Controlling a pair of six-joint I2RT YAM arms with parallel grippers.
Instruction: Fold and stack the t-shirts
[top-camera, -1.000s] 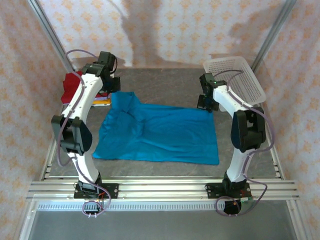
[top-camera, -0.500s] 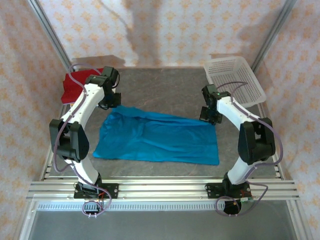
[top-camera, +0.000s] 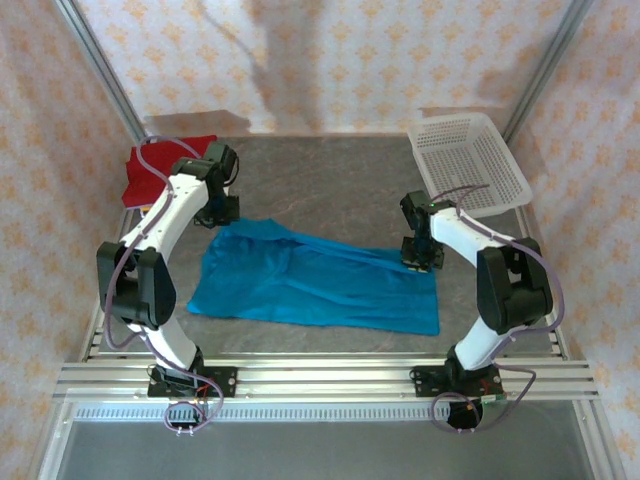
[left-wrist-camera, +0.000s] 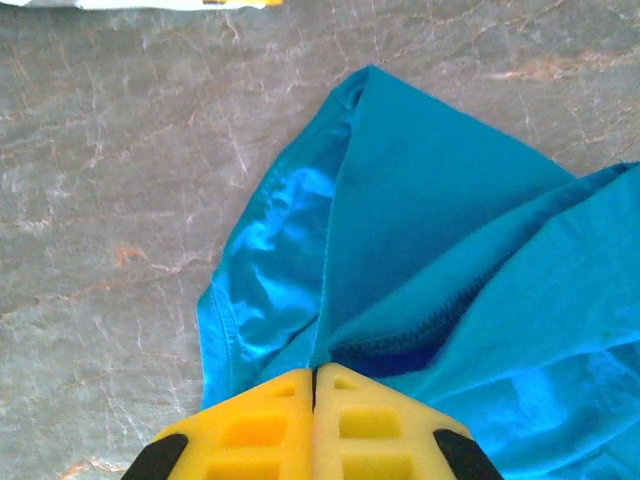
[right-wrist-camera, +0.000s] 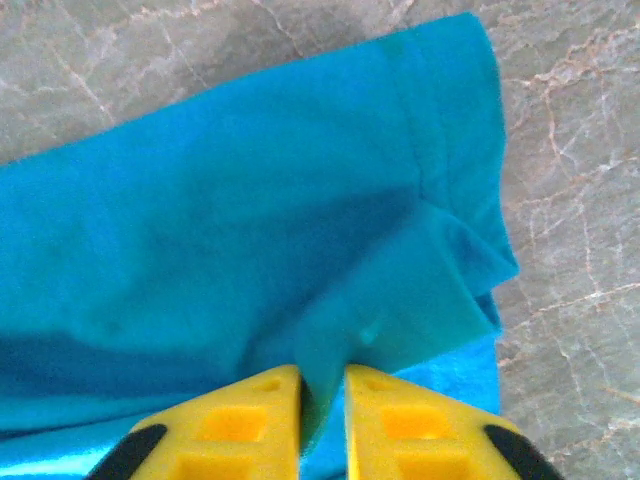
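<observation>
Teal shirt: lying across the middle of the table, far edge rumpled.
Left gripper: pressed together on the shirt's far-left corner.
Right gripper: letting go of a fold at its far-right corner.
Red shirt: folded, far left.
Basket: far right.

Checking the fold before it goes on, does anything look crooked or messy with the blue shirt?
Yes. The teal t-shirt is folded unevenly: its far edge slants, leaving the band wider on the left, where the cloth bunches by the left end effector. The right end effector is releasing a puckered corner.
</observation>
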